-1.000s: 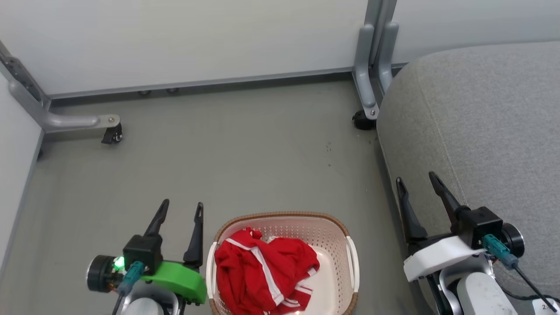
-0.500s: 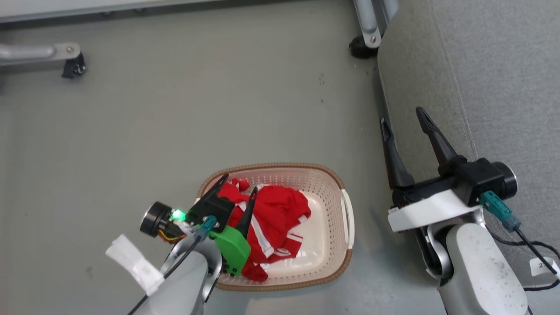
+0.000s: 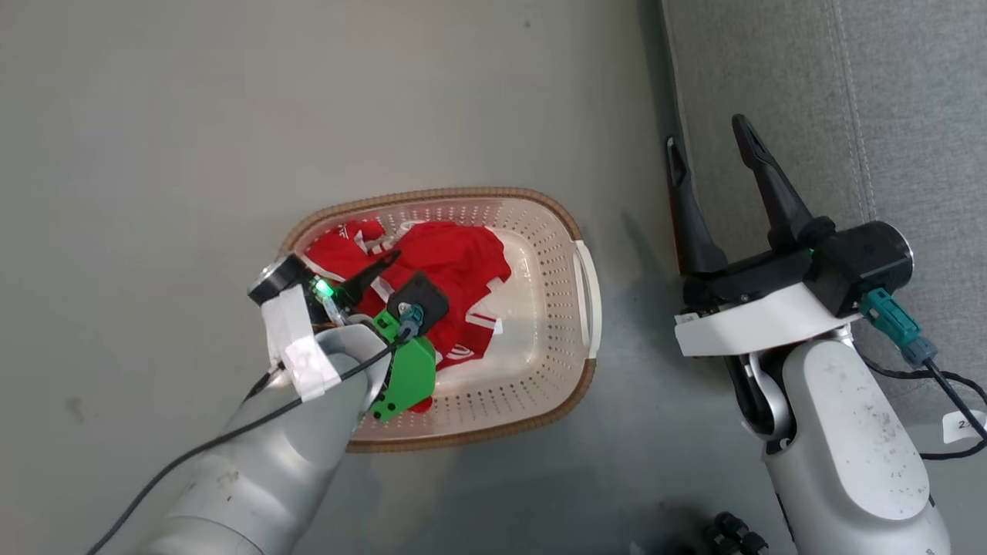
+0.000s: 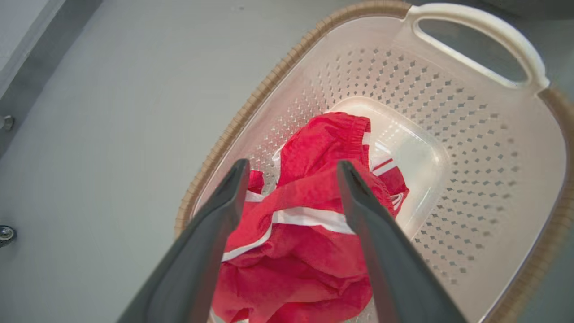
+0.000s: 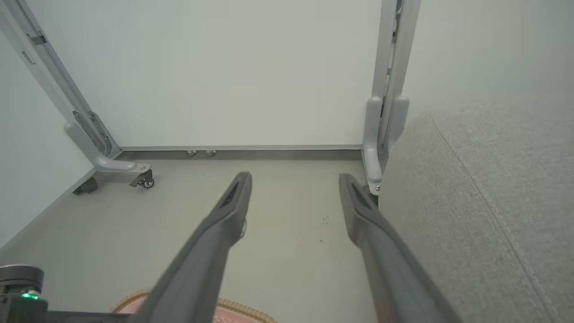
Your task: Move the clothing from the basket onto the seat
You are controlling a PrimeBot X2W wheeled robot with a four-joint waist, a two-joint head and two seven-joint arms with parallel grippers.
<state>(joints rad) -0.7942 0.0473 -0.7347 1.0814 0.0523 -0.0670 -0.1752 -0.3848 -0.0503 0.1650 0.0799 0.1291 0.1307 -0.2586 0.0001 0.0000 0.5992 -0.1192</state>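
Red heap under a spread gripper: thin pinch, snag, drop

Clothing [image 4: 309, 251] lies bunched in the basket [image 3: 540, 231], toward the side nearer the left arm. The basket stands on the floor [image 3: 154, 154], and nothing is on the seat [image 3: 887, 116] yet. Left gripper [image 4: 292, 163] hangs over the heap with fingers spread wide, straddling a white-striped fold and holding nothing. Whether the tips touch cloth, cannot tell. Right gripper [image 3: 706, 131] is spread too, empty, at the seat's edge, well apart from the basket.

Risks, judged from here:
- Closing too high likely catches one thin fold, and slick sports fabric could slip out on the lift.
- Going too deep could jam a tip on the basket bottom or into a wall hole.
- Basket looks light, so cloth snagging on the rim [image 3: 463, 191] could tip or drag it.
- Heap is tangled and the garment count is unclear. A second piece could ride up, then fall on the floor between basket and seat.
- Trailing cloth could hook the handle [image 3: 587, 297] on the carry.
- Right arm sits on the way to the seat, so a swing across could bump it.
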